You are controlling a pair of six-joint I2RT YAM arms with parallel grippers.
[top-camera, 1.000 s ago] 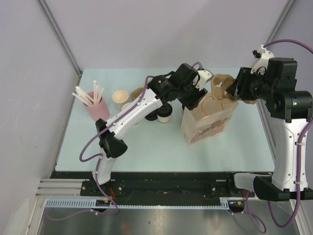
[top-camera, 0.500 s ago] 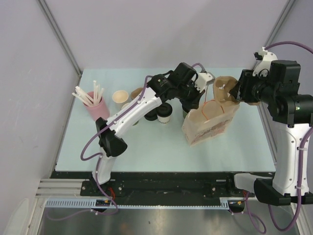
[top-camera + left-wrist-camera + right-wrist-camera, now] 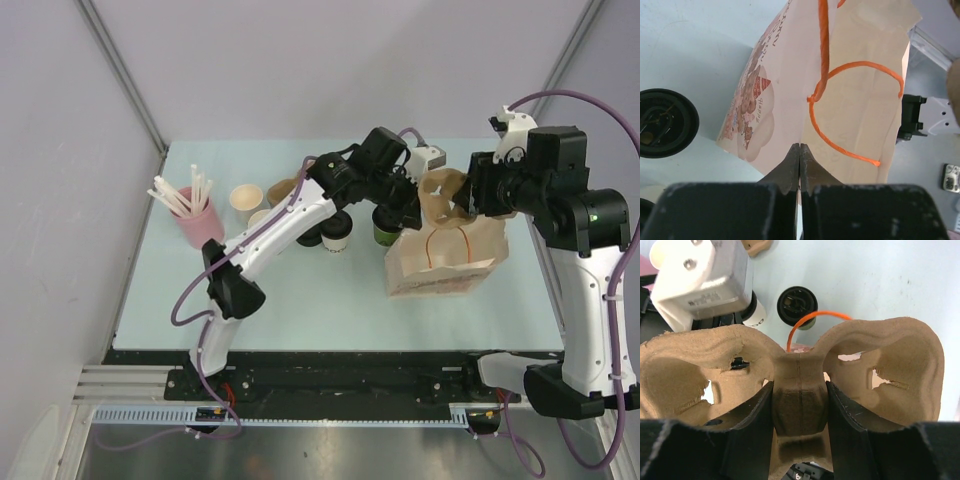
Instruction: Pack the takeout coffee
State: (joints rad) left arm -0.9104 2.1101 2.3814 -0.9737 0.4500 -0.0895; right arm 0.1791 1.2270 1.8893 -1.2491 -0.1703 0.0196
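Note:
The white-sided cup [image 3: 337, 235] and the green-sided cup [image 3: 384, 230] stand on the table, black lids on, just left of the paper bag [image 3: 450, 262]. My left gripper [image 3: 405, 212] is shut on the bag's upper edge [image 3: 855, 95], fingertips [image 3: 790, 165] pressed together on the paper. One black lid [image 3: 665, 122] shows to their left. My right gripper [image 3: 799, 390] is shut on the middle rib of a brown pulp cup carrier [image 3: 800, 375], which hangs over the bag's mouth [image 3: 443, 192]. Below the carrier I see the green cup's lid [image 3: 798, 305].
A pink cup of white straws [image 3: 198, 220] stands at the left. Several lidless paper cups [image 3: 245, 197] sit behind the left arm. The bag's orange handles [image 3: 860, 67] hang loose. The left wrist's white camera housing [image 3: 705, 280] is close to the carrier.
My left gripper has shut on the bag's edge. The bag has shifted right and stands more upright, uncovering the green cup. The right gripper still holds the carrier over the bag.

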